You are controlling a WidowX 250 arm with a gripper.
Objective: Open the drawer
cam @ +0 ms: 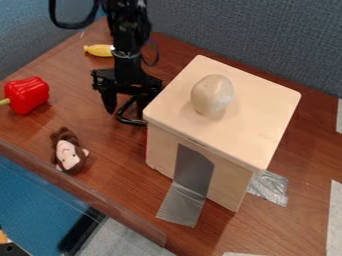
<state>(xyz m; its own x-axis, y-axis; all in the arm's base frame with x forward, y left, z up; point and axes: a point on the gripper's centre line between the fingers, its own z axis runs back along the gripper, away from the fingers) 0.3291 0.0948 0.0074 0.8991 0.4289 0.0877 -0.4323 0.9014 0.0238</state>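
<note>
Camera view: gripper (125, 104) beside wooden box (250, 122), fingers apart. Box lies to its right in frame. Dark curved handle (129, 121), presumably the drawer's, at fingertip level; contact unclear. Opening likely requires a pull leftward, away from box.

The table (113, 175) bears a pepper (27, 95), monkey (69, 153), yellow toy (98, 50), box (257, 112) and tape (181, 206).
</note>
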